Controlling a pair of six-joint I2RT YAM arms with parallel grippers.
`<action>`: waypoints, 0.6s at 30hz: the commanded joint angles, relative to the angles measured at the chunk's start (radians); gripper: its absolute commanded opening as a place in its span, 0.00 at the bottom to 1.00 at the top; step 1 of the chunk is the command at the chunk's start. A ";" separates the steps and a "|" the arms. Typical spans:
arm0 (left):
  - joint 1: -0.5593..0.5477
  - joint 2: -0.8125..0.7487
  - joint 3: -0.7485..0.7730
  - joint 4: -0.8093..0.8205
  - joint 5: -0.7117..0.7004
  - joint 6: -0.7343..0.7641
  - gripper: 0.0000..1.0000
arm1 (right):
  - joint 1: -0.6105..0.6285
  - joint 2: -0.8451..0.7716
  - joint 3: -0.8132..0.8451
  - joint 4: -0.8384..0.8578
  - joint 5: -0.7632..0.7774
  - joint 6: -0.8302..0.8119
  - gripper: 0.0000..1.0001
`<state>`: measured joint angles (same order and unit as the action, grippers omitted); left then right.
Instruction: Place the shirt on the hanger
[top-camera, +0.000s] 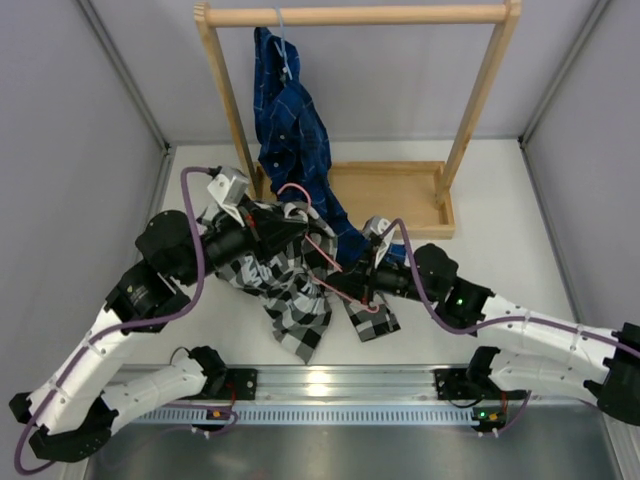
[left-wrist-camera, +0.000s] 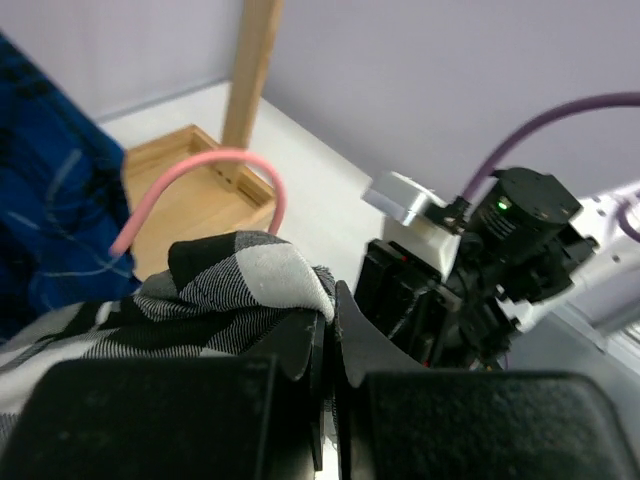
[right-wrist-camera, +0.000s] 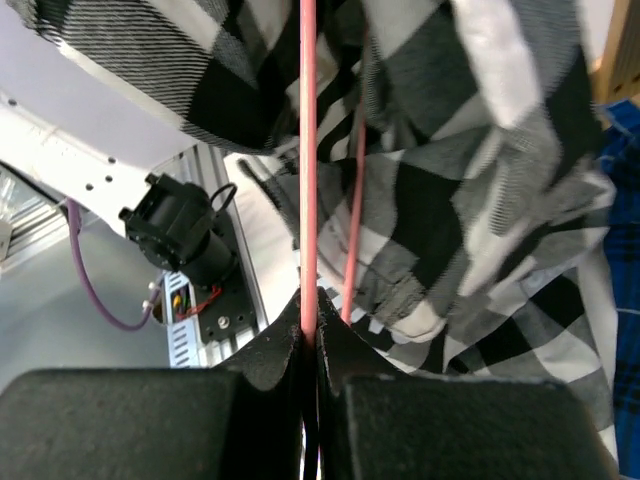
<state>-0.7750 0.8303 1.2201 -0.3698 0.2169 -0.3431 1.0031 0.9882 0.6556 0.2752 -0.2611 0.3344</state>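
**Limp cloth, thin wire: bite on a seam, not a loose fold**

Pinching a fold of the shirt (left-wrist-camera: 240, 280) in the left jaws, shut tight with only checked fabric between them. Clamping a straight run of the hanger (right-wrist-camera: 308, 150) in the right jaws, fully closed on the pink wire, with the cloth behind it beyond the tips. From above, one bundle held between both sets of jaws over the desk (top-camera: 520, 260), with loose tails hanging below them and the pink hook curling up just past the left jaws. Farther off, behind both, a wooden rack (top-camera: 350, 15) with a blue shirt (top-camera: 290, 120).

Probably light and limp: no shape of its own, sagging from any pinch point, bunching over the wire. Likely not slippery, yet thin enough to slide out of a shallow bite. Better to take hold at the collar or a shoulder seam, for the doubled layers there, than at a mid-panel fold. Cannot tell the part of the garment pinched now.

Treat the hanger as springy and easily twisted under a sideways pull. Keep hold near a corner bend. Draw the cloth along the wire, never across.
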 joint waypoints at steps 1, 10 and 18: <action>-0.010 -0.086 -0.014 0.121 -0.174 -0.014 0.00 | 0.019 -0.075 0.012 0.144 0.101 -0.017 0.00; -0.010 -0.036 -0.024 0.084 -0.427 -0.028 0.00 | 0.017 -0.207 0.032 0.038 0.174 -0.012 0.00; -0.036 -0.005 -0.171 0.357 -0.125 -0.125 0.00 | 0.017 -0.109 0.104 0.100 0.223 -0.031 0.00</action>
<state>-0.7872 0.8543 1.0977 -0.2062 -0.0452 -0.4126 1.0080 0.8604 0.6807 0.2569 -0.0845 0.3305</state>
